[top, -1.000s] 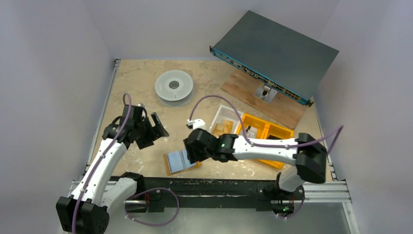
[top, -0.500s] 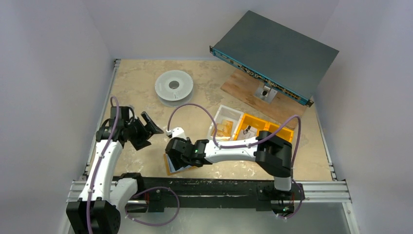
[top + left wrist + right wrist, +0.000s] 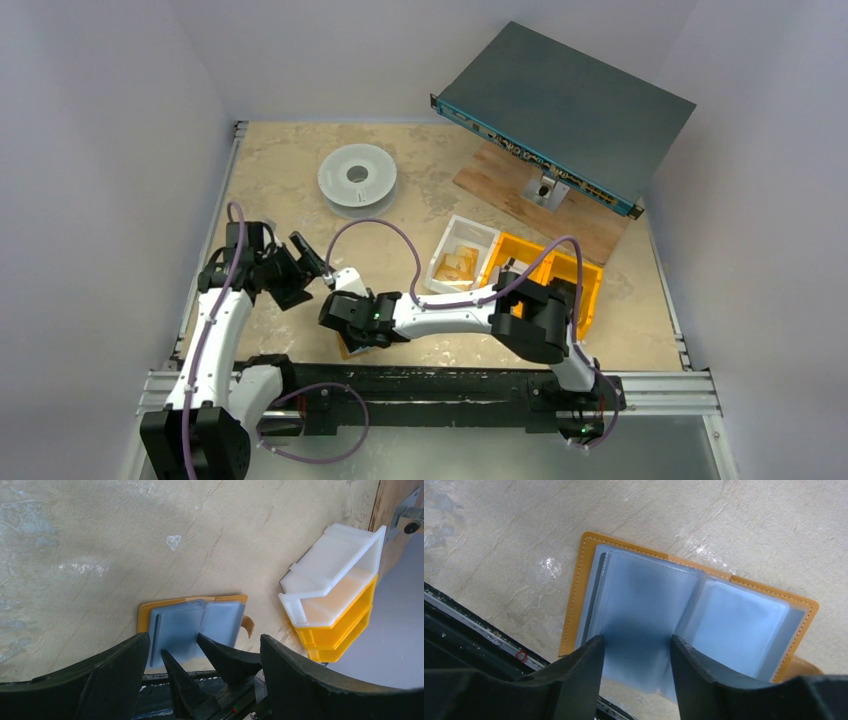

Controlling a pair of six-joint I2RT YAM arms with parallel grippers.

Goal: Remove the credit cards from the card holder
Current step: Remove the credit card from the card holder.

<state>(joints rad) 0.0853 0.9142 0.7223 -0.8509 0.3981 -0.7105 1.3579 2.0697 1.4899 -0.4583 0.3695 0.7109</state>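
Right wrist view: open card holder (image 3: 684,620) lies under the half-parted, empty right end effector (image 3: 636,642), long axis running finger to finger; wide-open left end effector (image 3: 205,636) is out of view.

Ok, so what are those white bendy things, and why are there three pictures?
They are two robot arms, each ending in a pincer. One picture looks down from above. The other two come from little cameras on each wrist. On the table are a white spool, a white bin, an orange bin, a grey box at the back, and an open card holder with blue plastic pages. The right pincer is down at those pages, fingers apart. The left pincer hovers nearby, wide open. I see no card held.
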